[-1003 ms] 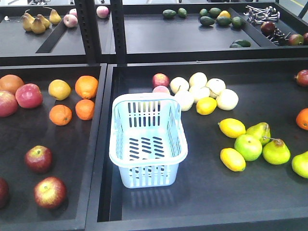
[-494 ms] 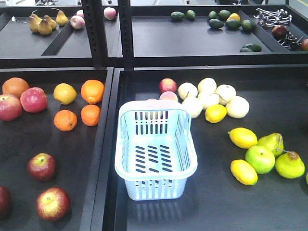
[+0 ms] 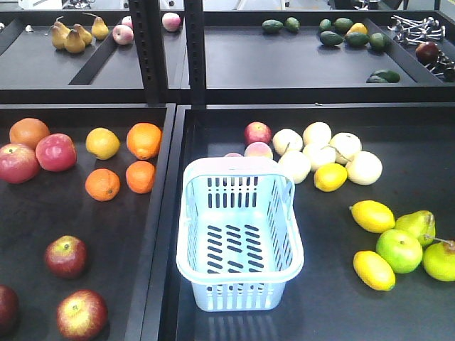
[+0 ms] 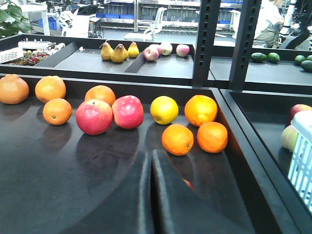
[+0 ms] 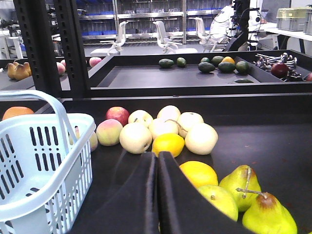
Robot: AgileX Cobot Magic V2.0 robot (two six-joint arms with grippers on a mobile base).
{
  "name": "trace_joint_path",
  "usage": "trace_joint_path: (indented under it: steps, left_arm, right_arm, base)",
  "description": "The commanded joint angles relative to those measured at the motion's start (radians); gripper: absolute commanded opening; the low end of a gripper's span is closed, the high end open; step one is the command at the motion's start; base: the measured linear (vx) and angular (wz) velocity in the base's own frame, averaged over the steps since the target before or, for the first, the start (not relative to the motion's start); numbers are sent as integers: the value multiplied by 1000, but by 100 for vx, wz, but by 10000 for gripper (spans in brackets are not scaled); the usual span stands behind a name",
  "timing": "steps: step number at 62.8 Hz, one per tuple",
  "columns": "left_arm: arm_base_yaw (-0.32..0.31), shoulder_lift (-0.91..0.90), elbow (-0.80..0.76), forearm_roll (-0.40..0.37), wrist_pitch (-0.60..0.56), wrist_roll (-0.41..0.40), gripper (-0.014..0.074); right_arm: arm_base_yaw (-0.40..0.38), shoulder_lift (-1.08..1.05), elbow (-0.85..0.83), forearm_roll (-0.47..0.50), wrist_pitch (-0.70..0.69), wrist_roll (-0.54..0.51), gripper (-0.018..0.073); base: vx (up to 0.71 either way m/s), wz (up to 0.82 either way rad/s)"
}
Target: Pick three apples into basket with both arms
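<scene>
Three dark red apples lie at the left tray's near end: one [image 3: 65, 256], one [image 3: 82, 314], and one cut by the frame edge [image 3: 6, 309]. The empty pale blue basket [image 3: 238, 297] stands in the right tray, beside the divider. Neither arm shows in the front view. In the left wrist view my left gripper [image 4: 150, 154] is shut and empty above the left tray; a red sliver of apple [image 4: 188, 184] peeks past its right finger. My right gripper [image 5: 157, 155] is shut and empty, with the basket [image 5: 39, 165] to its left.
Oranges [image 3: 144, 140] and pink-red apples [image 3: 55, 151] fill the far end of the left tray. Pale round fruits [image 3: 320, 153], lemons [image 3: 372, 215] and green pears [image 3: 398, 249] lie right of the basket. A raised black divider [image 3: 167, 213] splits the trays. Upright posts [image 3: 193, 50] stand behind.
The whole scene has slid right and downward in the front view, so the viewpoint has shifted. The fruit and basket keep their places relative to each other.
</scene>
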Motion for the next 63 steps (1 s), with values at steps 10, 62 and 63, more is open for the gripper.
trace_joint_path:
  steps: [10, 62, 63]
  left_arm:
    - [3, -15, 8, -1, -69, -6, -6]
    - [3, -15, 8, -1, -69, -6, -6]
    - [3, -15, 8, -1, -69, -6, -6]
  right_arm:
    - [-6, -14, 14, -12, -78, -1, -4]
    - [-6, -14, 14, -12, -78, -1, -4]
    - [-6, -14, 14, -12, -78, -1, -4]
  base:
    - [4, 3]
    - [2, 1]
    - [0, 0]
